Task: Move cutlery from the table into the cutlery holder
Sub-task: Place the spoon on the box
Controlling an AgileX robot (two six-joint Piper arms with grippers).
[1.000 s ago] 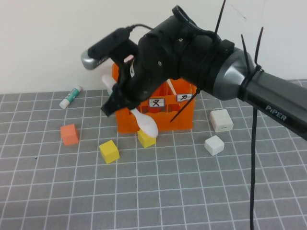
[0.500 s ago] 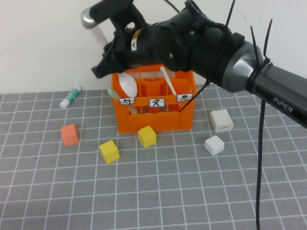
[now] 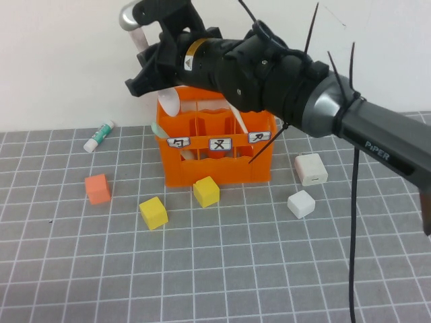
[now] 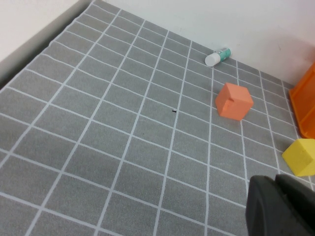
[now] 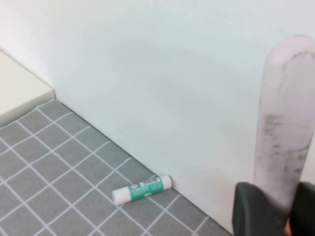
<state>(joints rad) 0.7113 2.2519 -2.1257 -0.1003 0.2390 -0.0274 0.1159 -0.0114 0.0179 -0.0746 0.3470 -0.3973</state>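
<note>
The right gripper (image 3: pixel 159 64) is seen raised above the left end of the cutlery holder (image 3: pixel 215 149), its fingers (image 5: pixel 256 209) pinched on the handle of the pale pink spoon (image 3: pixel 168 101), whose bowl is hung down at the holder's left compartment; whether the bowl is inside it cannot be told. In the right wrist view the pink handle is shown upright between the dark fingers. A mint-green spoon (image 3: pixel 157 129) is lodged at the holder's left side, and a cream-white knife (image 3: pixel 236 116) is leaned inside toward its right. The holder is stood on the table (image 3: pixel 215 269), close to the back wall. Just in front of the holder a yellow cube (image 3: pixel 206 192) is placed; a second yellow cube (image 3: pixel 153 212) lies further to its front-left, and an orange cube (image 3: pixel 97 188) well to its left. Two white blocks (image 3: pixel 310 169) are set to the holder's right. A white-and-green tube (image 3: pixel 99 136) lies left of the holder, by the wall. The left gripper (image 4: pixel 280 206) is glimpsed low over the table, left of the holder; its claw is shut and empty.
</note>
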